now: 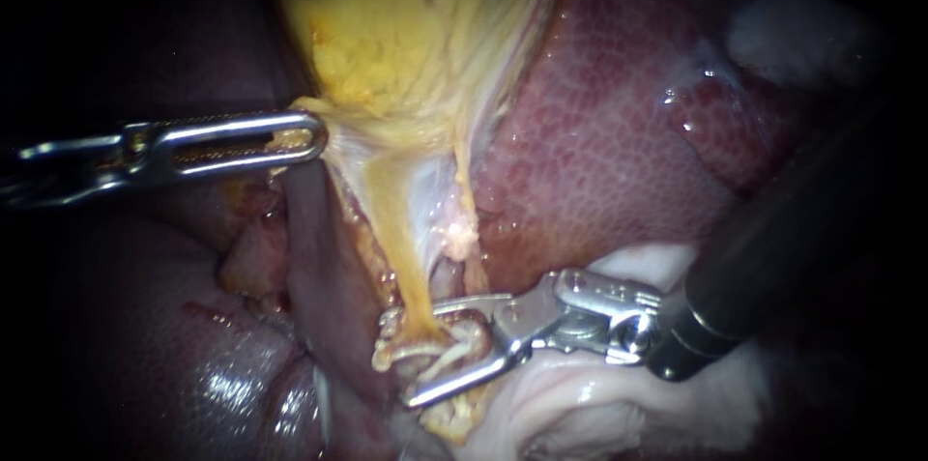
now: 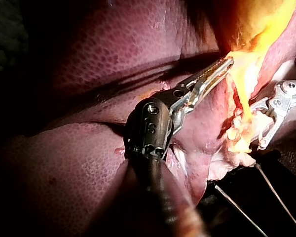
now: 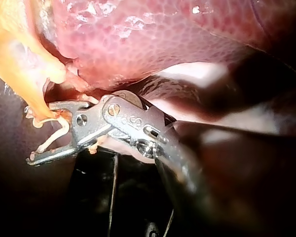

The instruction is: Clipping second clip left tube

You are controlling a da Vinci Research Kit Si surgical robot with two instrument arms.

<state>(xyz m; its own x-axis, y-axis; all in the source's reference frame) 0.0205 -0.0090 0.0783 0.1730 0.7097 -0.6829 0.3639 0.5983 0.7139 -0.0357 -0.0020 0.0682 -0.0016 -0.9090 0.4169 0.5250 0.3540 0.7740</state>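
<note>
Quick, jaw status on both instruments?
Left instrument: shut on the gallbladder edge.
Right instrument: open, jaws either side of the tube, not closed on it.

Left instrument (image 1: 319,137): bright polished metal, slotted jaw, ridged inner face. Right instrument (image 1: 425,355): shiny metal at jaws; shaft dark, matt. Liver (image 1: 599,152): wet, glossy, finely mottled. Gallbladder (image 1: 406,26): yellow, duller, grainy. Left tube (image 1: 406,258): moist, fibrous, stringy.
</note>
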